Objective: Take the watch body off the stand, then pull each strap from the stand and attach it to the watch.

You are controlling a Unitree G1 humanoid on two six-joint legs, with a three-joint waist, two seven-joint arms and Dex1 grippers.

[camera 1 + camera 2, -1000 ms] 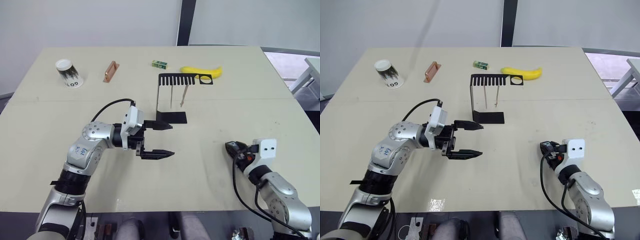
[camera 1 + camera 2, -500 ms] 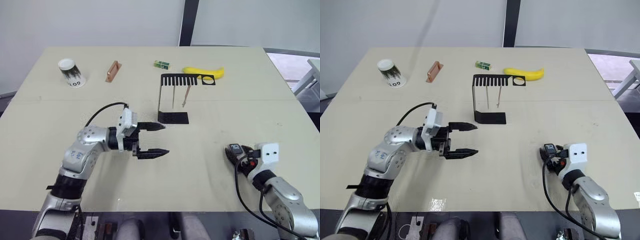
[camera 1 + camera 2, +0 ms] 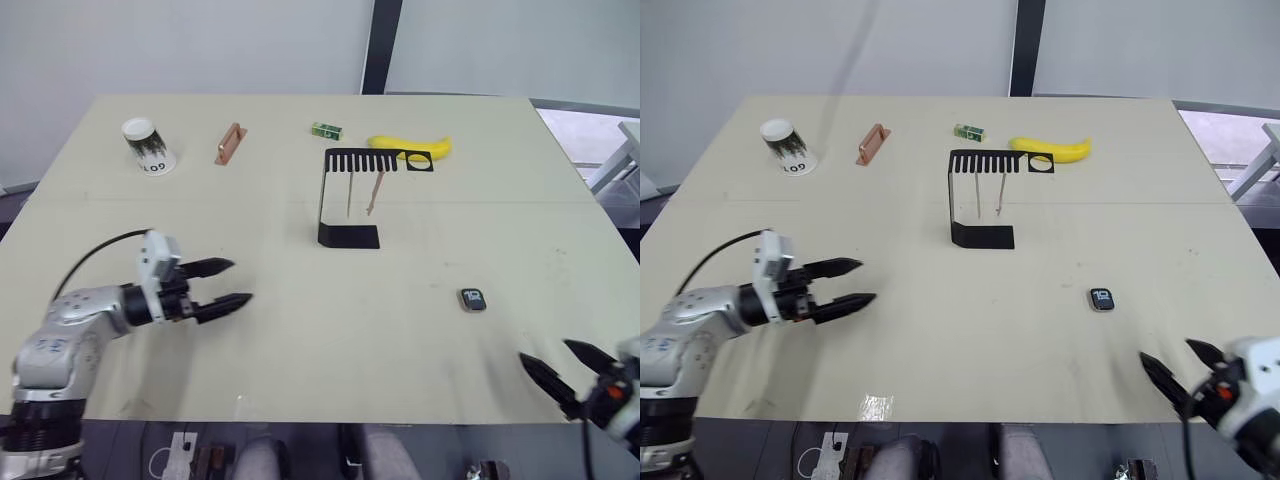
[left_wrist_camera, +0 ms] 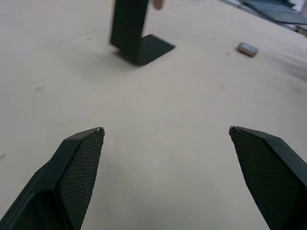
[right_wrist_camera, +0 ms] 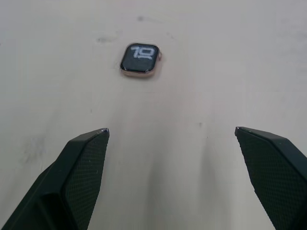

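Pale desk (image 3: 300, 380) now carrying the released watch body, both arms pulling back toward the near edge

Half a second ago the right gripper (image 3: 1180, 372) was holding the watch body (image 3: 472, 299); now it is lying alone, screen up, on the desk, right of the stand (image 3: 347, 200), and the fingers are spread wide and empty. The left gripper (image 3: 228, 287) is retreating leftward, its fingers apart, gripping nothing. Both straps (image 3: 373, 194) are hanging from the stand's comb, so the first step looks done and strap pulling is coming next, likely needing a fresh approach from either arm
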